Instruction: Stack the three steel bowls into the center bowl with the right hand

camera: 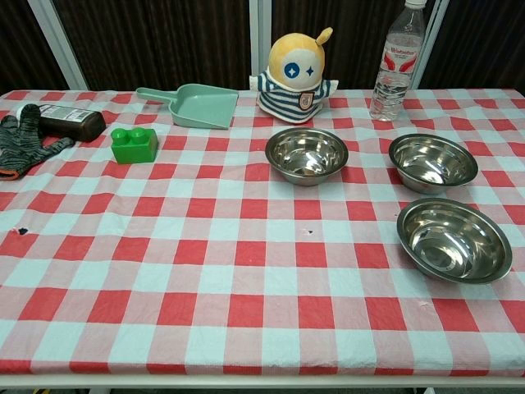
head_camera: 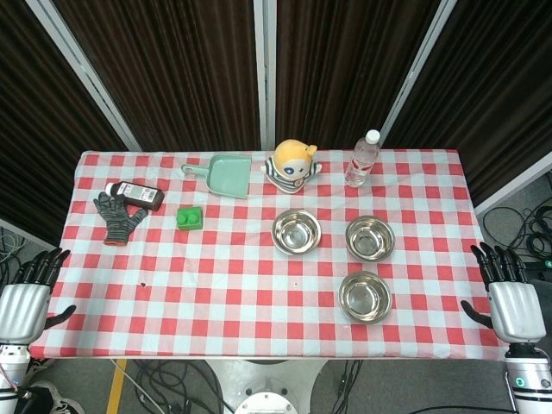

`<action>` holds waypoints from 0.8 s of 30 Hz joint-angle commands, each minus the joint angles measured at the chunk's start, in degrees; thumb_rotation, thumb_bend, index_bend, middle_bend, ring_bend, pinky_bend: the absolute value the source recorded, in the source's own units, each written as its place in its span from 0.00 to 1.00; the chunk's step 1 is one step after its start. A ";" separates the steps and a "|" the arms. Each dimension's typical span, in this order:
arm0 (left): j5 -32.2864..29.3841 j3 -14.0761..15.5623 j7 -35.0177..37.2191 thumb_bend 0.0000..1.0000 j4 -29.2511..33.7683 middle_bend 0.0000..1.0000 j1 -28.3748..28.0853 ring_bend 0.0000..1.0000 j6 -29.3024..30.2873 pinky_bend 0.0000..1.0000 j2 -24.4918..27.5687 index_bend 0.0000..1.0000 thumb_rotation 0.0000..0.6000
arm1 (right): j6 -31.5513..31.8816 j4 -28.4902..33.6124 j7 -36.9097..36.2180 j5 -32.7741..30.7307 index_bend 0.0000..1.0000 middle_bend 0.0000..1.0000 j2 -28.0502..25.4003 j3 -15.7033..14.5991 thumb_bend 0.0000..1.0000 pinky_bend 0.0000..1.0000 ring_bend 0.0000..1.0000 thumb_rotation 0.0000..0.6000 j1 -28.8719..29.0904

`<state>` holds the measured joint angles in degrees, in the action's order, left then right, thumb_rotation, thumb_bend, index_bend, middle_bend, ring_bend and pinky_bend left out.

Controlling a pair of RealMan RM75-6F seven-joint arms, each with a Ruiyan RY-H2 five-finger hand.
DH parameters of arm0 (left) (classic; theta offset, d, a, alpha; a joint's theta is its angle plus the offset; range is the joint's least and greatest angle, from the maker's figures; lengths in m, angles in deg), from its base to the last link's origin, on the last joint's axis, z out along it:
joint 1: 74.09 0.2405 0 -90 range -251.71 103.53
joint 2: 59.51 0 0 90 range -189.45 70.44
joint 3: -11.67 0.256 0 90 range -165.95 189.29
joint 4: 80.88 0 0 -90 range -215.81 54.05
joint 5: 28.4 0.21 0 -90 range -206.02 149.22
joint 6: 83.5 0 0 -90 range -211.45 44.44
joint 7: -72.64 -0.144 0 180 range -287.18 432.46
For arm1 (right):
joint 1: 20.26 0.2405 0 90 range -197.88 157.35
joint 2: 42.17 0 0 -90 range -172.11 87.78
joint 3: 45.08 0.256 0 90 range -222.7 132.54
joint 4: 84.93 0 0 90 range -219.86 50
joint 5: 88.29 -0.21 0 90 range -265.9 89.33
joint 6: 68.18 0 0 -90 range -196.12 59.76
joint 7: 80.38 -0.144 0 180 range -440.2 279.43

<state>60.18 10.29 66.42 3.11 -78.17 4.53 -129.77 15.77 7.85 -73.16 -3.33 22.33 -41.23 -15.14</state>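
Note:
Three steel bowls stand apart on the checked tablecloth, none holding another. The center bowl point(head_camera: 297, 231) point(camera: 307, 154) lies just in front of the plush toy. A second bowl point(head_camera: 370, 238) point(camera: 432, 161) sits to its right, and the third bowl point(head_camera: 365, 296) point(camera: 453, 239) is nearer the front edge. My right hand point(head_camera: 509, 293) hangs off the table's right end, fingers spread, holding nothing. My left hand point(head_camera: 26, 297) stays off the left end, also spread and empty. Neither hand appears in the chest view.
Along the back stand a yellow plush toy point(head_camera: 291, 166), a water bottle point(head_camera: 362, 159) and a green dustpan point(head_camera: 226, 175). A green block point(head_camera: 190, 218), a dark bottle point(head_camera: 135, 196) and a grey glove point(head_camera: 117, 216) lie at the left.

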 commanded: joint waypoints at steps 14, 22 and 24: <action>0.69 0.22 0.50 0.01 -0.17 0.20 -0.72 0.13 -0.86 0.21 -0.43 0.14 1.00 | 2.73 -0.98 -0.21 1.95 0.11 0.12 0.23 0.96 0.10 0.23 0.13 1.00 0.07; 0.79 0.61 0.63 0.01 -0.48 0.20 -0.72 0.13 -1.16 0.22 -1.36 0.14 1.00 | -1.26 1.06 4.63 9.05 0.29 0.33 -1.72 -2.50 0.12 0.67 0.68 1.00 2.64; 1.04 0.78 0.35 0.01 -0.51 0.20 -0.73 0.13 -1.15 0.22 -1.35 0.14 1.00 | -3.10 1.39 6.04 9.91 0.30 0.33 -1.46 -3.39 0.12 0.68 0.69 1.00 3.35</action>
<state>61.18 11.03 66.81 2.61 -78.90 3.38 -131.11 14.42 8.57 -68.71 5.29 21.02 -43.41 -12.75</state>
